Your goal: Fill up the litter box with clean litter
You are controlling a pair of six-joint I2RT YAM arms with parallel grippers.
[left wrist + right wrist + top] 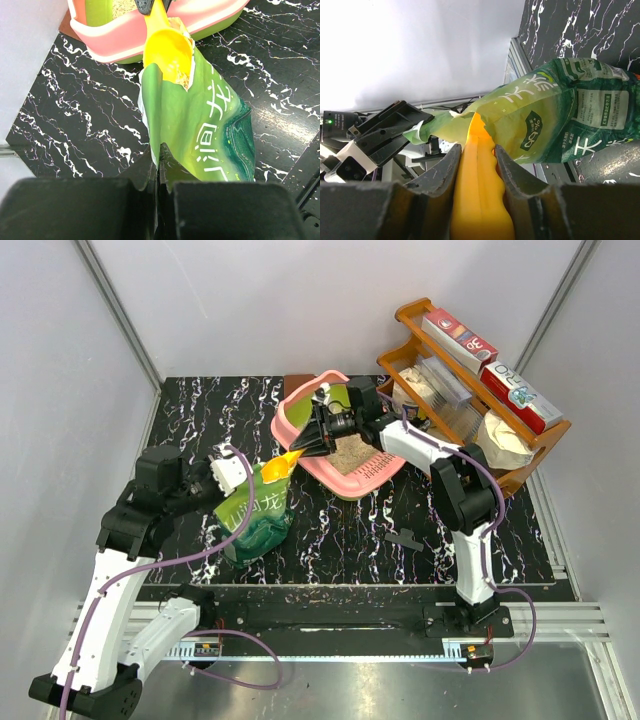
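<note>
The pink litter box (345, 480) with lime-green inner walls stands mid-table and holds a patch of tan litter (348, 450); it also shows in the left wrist view (125, 37). My right gripper (318, 440) is shut on the handle of the yellow-orange scoop (482, 190), whose bowl (167, 52) sits in the open mouth of the green bag (255, 520) with granules of litter (177, 75) around it. My left gripper (159, 155) is shut on the bag's top edge, holding the bag (210, 125) open.
A brown wooden rack (475, 390) with boxes and bags stands at the back right, close behind the right arm. A small black part (405, 538) lies on the marble top near the right arm's base. Grey walls enclose the table.
</note>
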